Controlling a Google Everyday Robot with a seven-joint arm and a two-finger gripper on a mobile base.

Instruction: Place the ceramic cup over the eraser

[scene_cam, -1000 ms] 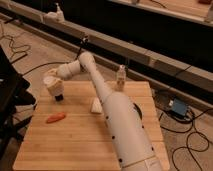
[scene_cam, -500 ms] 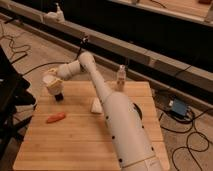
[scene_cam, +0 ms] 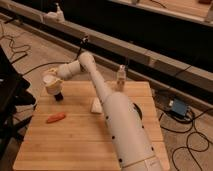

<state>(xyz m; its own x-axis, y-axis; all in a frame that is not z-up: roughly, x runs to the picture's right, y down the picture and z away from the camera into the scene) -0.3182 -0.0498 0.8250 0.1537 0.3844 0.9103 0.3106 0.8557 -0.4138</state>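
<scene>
A wooden table (scene_cam: 75,145) stands on a concrete floor strewn with black cables (scene_cam: 20,47); a blue box (scene_cam: 178,108) lies on the floor to the right. The gripper (scene_cam: 52,85) is positioned over the table's far-left corner, closed around the ceramic cup (scene_cam: 50,80), which is held roughly upright. The eraser (scene_cam: 59,96) sits on the table directly beneath the cup, just below the gripper. An orange carrot-like piece (scene_cam: 55,118) lies nearby; a white block (scene_cam: 96,105) and a small clear bottle (scene_cam: 120,76) are well apart from it.
</scene>
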